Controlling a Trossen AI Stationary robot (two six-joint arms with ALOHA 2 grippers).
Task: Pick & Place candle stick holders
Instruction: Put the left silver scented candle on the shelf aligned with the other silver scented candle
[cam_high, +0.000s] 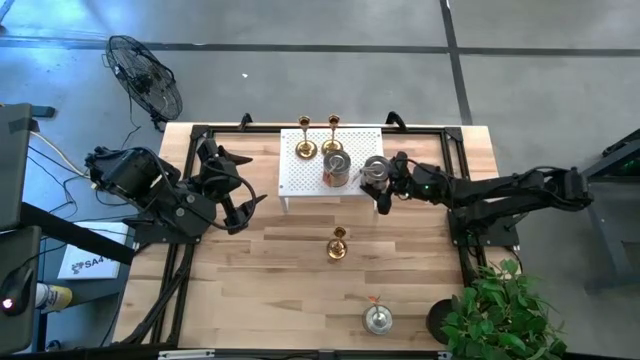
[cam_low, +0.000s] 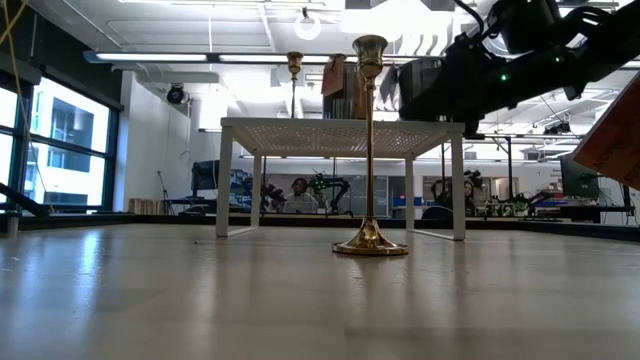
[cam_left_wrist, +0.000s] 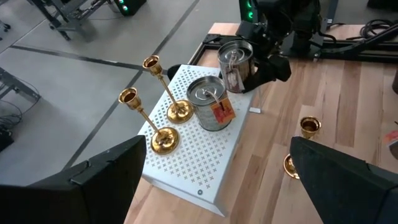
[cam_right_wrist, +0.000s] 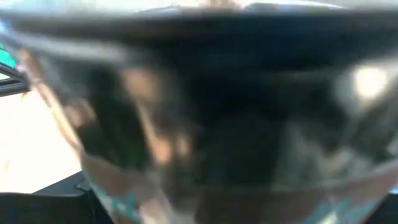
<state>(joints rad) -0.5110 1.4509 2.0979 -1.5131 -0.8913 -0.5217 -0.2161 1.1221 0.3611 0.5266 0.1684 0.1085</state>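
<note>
The right gripper (cam_high: 381, 183) reaches in from the 3 o'clock side of the table, its dark fingers spread wide around a squat silvery holder (cam_high: 375, 169) that sits at the 3 o'clock end of the white perforated rack (cam_high: 300, 178). In the left wrist view this round, shiny tin-like holder (cam_left_wrist: 236, 60) stands on the rack's corner with the black fingers at either side; whether they press its wall cannot be told. The right wrist view is filled by a blurred curved metallic surface (cam_right_wrist: 205, 112).

Just beside it, toward 9 o'clock, stands a second squat silvery holder (cam_high: 337, 168), a smooth cylinder bearing a small orange-red tag. Further toward 10 o'clock, two slim gold holders (cam_high: 306, 148) (cam_high: 333, 143) stand upright on the rack, each with a round polished base, a thin stem and a small cup.

The rack is a flat white sheet with rows of small holes, on thin legs. Off the rack, toward 6 o'clock, a third gold holder (cam_high: 338, 244) stands upright on the pale wood-plank table (cam_high: 250, 290). Further toward 6 o'clock, near the table edge, sits a third silvery holder (cam_high: 377, 319).

The left gripper (cam_high: 243, 205) waits at 9 o'clock, fingers spread, holding nothing.
</note>
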